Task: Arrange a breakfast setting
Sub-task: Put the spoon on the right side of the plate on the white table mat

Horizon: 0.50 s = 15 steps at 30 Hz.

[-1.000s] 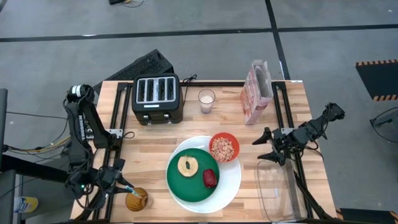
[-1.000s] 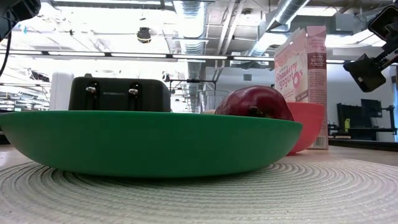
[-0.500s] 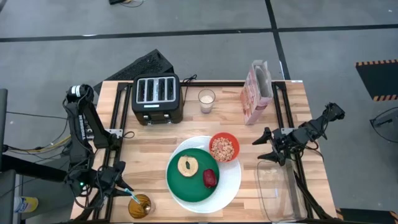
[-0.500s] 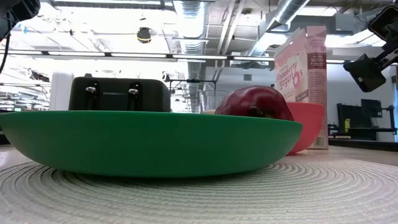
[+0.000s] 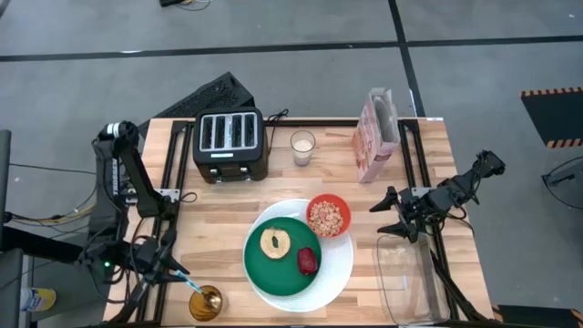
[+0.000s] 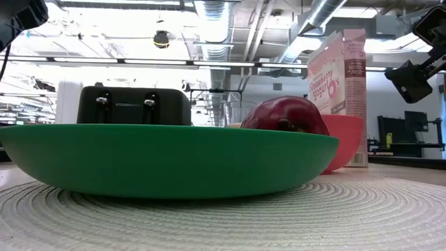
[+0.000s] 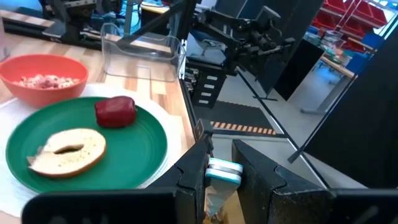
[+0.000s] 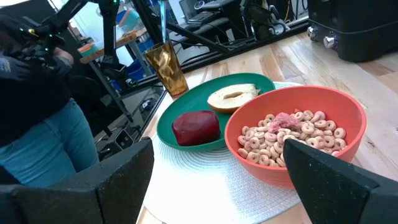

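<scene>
Over the last second the left pincer (image 5: 167, 265) has risen near the near-left corner of the surface (image 5: 219, 205), clamped on the blue-handled spoon (image 5: 178, 273), whose bowl end dips into the amber glass (image 5: 206, 302). The glass itself has slid nearer the surface's near edge, while the spoon is being lifted up out of it. In the left wrist view the pale blue handle sits pinched between the two dark fingers (image 7: 191, 174).

The rest of the setting looks assembled: the smaller green plate (image 5: 273, 264) lies on the large white round plate (image 5: 337, 264), carrying the round toasted bread (image 5: 275, 242) and the dark-red fruit (image 5: 308, 261), with the small red bowl (image 5: 328, 216) of cereal at its far-right rim. Only the spoon seems left to place.

The right pincer (image 5: 393, 214) hangs apart, holding nothing, above the right side of the surface.
</scene>
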Tool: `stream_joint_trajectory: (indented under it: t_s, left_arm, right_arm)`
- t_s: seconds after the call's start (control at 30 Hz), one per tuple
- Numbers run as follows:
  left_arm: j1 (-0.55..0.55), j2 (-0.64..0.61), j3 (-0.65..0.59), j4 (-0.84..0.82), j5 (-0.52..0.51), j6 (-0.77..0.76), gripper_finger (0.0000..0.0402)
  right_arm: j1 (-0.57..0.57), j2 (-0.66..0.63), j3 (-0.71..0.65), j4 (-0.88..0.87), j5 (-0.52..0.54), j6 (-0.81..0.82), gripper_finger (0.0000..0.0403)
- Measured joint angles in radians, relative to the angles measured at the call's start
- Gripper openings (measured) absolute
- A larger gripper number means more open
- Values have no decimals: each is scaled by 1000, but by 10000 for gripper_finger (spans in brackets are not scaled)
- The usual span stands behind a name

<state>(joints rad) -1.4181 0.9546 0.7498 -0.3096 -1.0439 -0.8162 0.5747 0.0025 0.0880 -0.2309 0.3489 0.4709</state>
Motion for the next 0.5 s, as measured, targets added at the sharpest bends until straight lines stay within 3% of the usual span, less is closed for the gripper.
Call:
stream_joint_trajectory:
  t_s: [0.5]
  left_arm:
    - [14,-1,235,-205,-18,99,54]
  right_arm:
    - [0,0,0,0,0,0,378]
